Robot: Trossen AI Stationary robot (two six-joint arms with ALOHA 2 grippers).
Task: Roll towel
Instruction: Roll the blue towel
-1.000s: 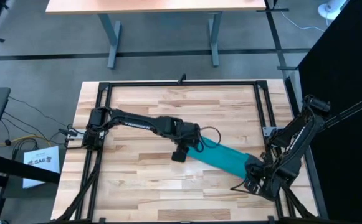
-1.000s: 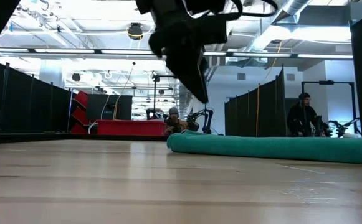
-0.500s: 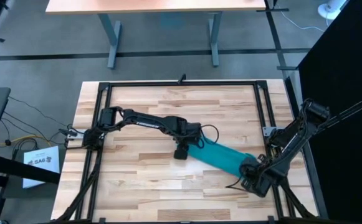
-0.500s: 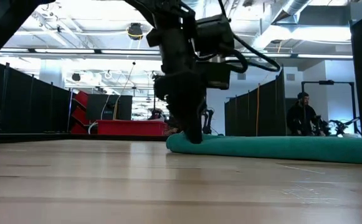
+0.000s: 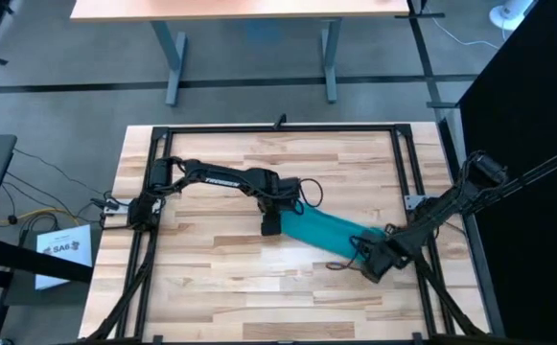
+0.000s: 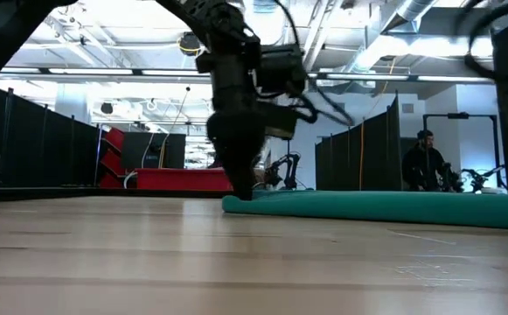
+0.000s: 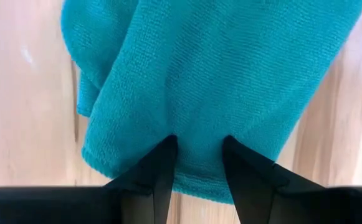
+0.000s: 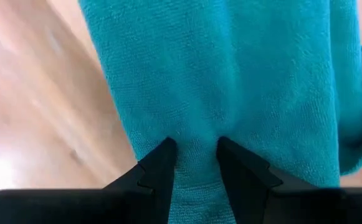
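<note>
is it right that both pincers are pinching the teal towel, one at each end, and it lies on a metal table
Not quite: the table is wood, as the high view shows. The left pincer and right pincer do each pinch an end of the towel.

The counter (image 5: pixel 220 264) is pale wood planks inside a black frame (image 5: pixel 278 128). Beyond its far edge stands a desk (image 5: pixel 249 10) on grey legs, on a grey floor. Off the left edge lies a white sheet (image 5: pixel 64 251) beside cables. In the room behind, a red cabinet (image 6: pixel 170 178), black partitions (image 6: pixel 26 144) and a person (image 6: pixel 424 162) standing at the right.
</note>
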